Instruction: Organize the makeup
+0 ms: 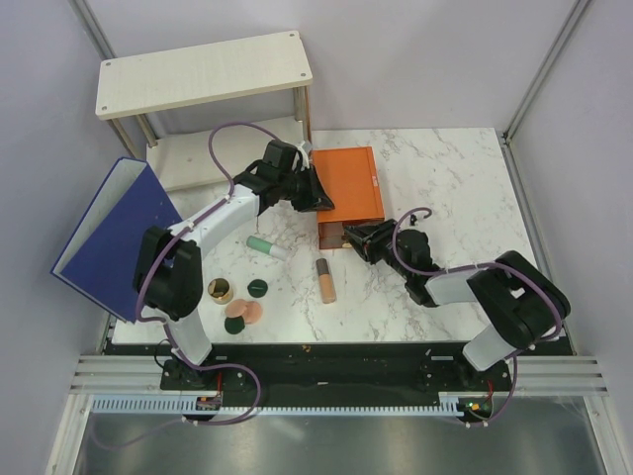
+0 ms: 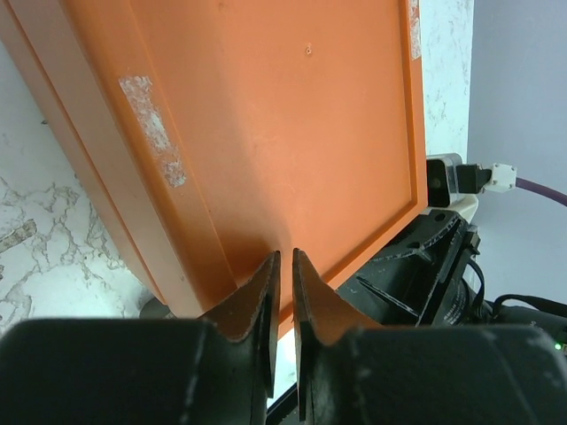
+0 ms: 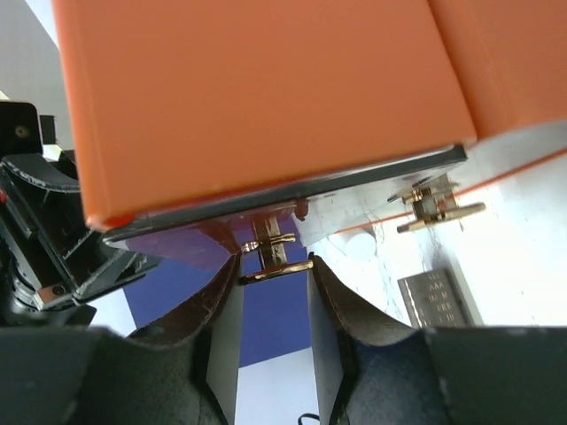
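- Right wrist view: our right hand (image 3: 275, 274) brackets the gold drawer pull (image 3: 273, 266) on the orange drawer box's (image 3: 266, 106) front, fingers partly open either side, not yet clamped; the pull's bar runs crosswise between them
- Left hand (image 2: 283, 292), nearly shut, presses on the box top
- Makeup, including the peach tube (image 1: 325, 281), lies on the tabletop (image 1: 445, 178) just left of the right hand

Both grippers apparently at orange box (image 1: 351, 184)

Peach tube (image 1: 325, 281) and mint-green tube (image 1: 267, 246) lie flat; compacts (image 1: 247, 304) clustered nearby.
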Controlling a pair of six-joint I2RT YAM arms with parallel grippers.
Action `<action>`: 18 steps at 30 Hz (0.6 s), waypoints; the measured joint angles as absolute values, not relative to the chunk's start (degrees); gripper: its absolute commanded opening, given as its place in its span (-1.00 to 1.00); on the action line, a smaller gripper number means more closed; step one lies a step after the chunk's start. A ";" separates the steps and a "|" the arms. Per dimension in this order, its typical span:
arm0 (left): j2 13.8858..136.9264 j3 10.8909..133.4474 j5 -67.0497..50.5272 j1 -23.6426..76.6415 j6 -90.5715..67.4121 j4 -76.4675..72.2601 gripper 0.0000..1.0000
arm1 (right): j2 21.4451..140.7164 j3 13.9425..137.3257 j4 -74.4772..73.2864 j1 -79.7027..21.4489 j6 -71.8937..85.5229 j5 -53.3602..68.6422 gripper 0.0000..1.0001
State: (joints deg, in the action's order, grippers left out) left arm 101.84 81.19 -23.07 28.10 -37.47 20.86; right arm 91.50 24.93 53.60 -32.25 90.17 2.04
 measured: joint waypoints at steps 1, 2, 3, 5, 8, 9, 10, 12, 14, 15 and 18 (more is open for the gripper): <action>101.93 81.23 -23.09 28.10 -37.47 20.80 -0.70 | 90.63 24.93 52.23 -32.36 90.17 2.02 -1.00; 102.10 81.41 -23.11 28.10 -37.50 20.86 -0.71 | 89.62 24.93 50.68 -32.51 90.11 2.02 -1.00; 102.35 81.65 -23.09 28.10 -37.50 20.93 -0.72 | 88.55 24.93 48.93 -32.64 90.02 2.04 -1.00; 103.18 82.56 -23.11 28.10 -37.50 20.97 -0.74 | 86.21 24.93 45.34 -32.95 89.76 2.07 -1.00; 104.27 83.74 -23.20 28.14 -37.52 20.97 -0.75 | 82.46 24.69 39.86 -33.54 89.78 2.02 -1.00; 104.42 83.90 -23.20 28.16 -37.52 20.95 -0.74 | 81.36 24.53 38.44 -33.74 89.82 2.02 -1.00; 104.49 83.96 -23.27 28.16 -37.52 20.95 -0.75 | 79.81 24.16 36.64 -34.15 90.00 1.76 -1.00; 104.51 84.01 -23.24 28.16 -37.52 20.95 -0.75 | 77.01 23.33 33.63 -34.87 90.30 1.54 -1.00; 104.60 84.03 -23.29 28.16 -37.52 20.97 -0.75 | 73.76 22.55 29.93 -35.86 90.76 1.21 -1.00; 104.64 84.05 -23.40 28.16 -37.52 20.97 -0.75 | 72.20 22.31 27.99 -36.34 90.94 1.06 -1.00; 104.73 84.07 -23.70 28.16 -37.52 20.93 -0.74 | 68.12 21.82 22.46 -37.45 91.50 0.43 -1.00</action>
State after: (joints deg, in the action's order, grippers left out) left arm 104.73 84.07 -23.70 28.16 -37.52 20.93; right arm 68.12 21.82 22.46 -37.45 91.50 0.43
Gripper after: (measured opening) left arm 0.127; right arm 0.363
